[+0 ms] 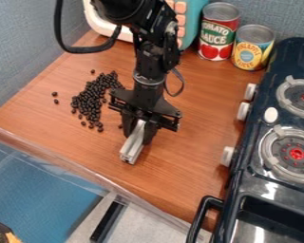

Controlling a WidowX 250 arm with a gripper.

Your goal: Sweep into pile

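Two upright cans (pixel 218 32), black beans (pixel 93 98) loose on counter (pixel 202 97)

Hangs down steeply above the gripper (pixel 137 135), with the black forearm (pixel 157 47) higher up and the wrist (pixel 148 79) just over it, nearly upright. Loops a black cable (pixel 85 49) out to one side, well above the gripper (quite a generous loop, too). Widens into a dark crosspiece (pixel 142 105) directly above the fingers (pixel 150 135). Points downward at a slight tilt, gripping firmly between both fingers.
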